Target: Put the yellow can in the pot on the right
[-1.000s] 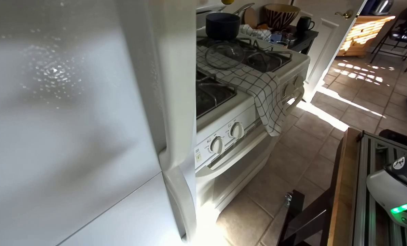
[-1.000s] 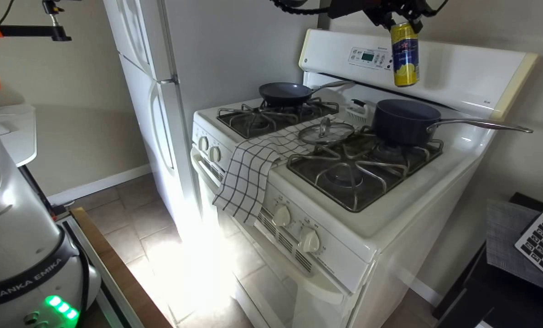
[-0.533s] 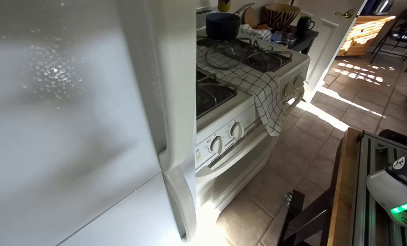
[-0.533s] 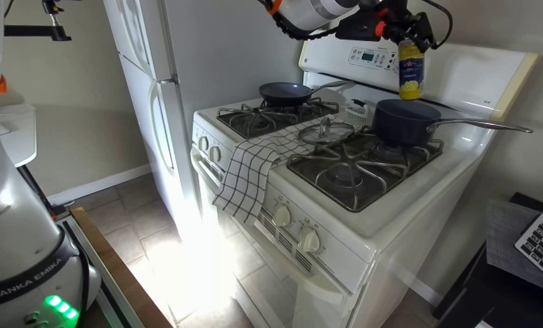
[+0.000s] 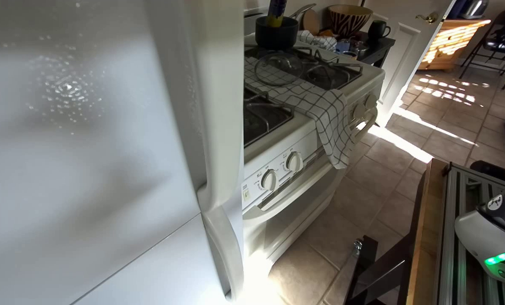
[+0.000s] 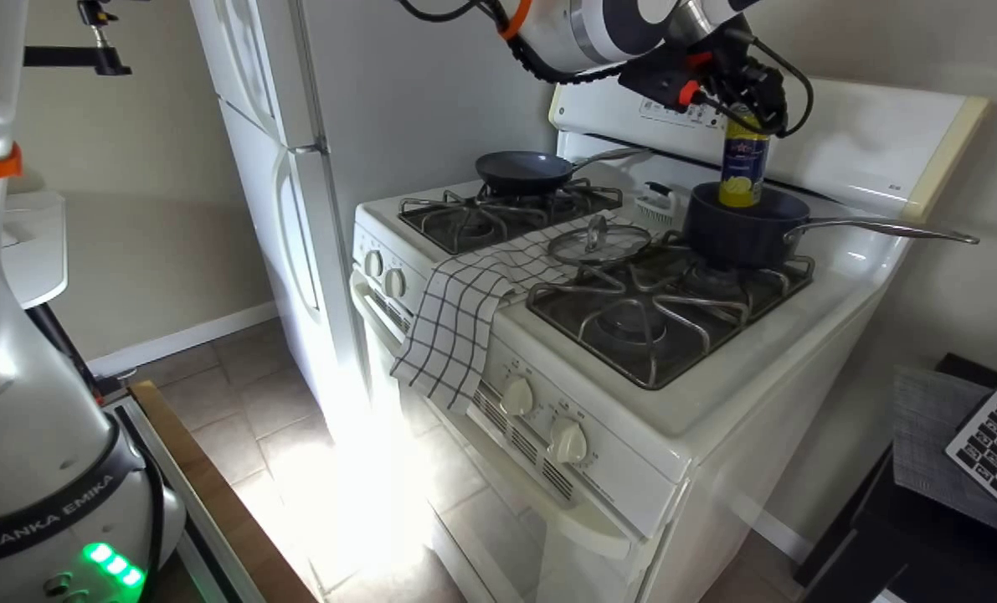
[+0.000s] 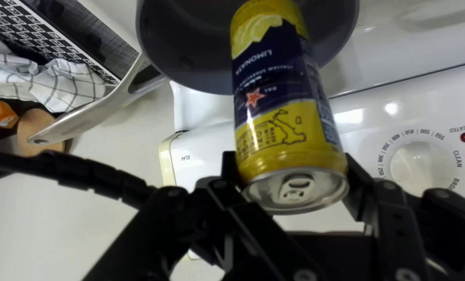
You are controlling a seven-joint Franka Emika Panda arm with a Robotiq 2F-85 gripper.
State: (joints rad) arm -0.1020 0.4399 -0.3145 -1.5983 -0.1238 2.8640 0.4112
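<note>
The yellow and dark blue can (image 6: 743,159) is nearly upright, its tab end up. It also shows in an exterior view (image 5: 275,16) and in the wrist view (image 7: 283,89). My gripper (image 6: 751,117) is shut on its top end; in the wrist view a finger of the gripper (image 7: 291,168) presses each side. The dark pot (image 6: 737,237) stands on the right rear burner, and also shows in an exterior view (image 5: 276,39) and the wrist view (image 7: 181,58). The can's lower end is at the pot's mouth; its exact depth is hard to tell.
The pot's metal handle (image 6: 891,227) points right. The stove's back panel (image 6: 850,142) rises close behind. A frying pan (image 6: 523,174) sits on the left rear burner. A glass lid (image 6: 600,243) lies on a checked towel (image 6: 452,322) between the burners.
My gripper has come down with the can, from well above the pot to its mouth. More of the arm now shows in an exterior view. The pot has not moved.
</note>
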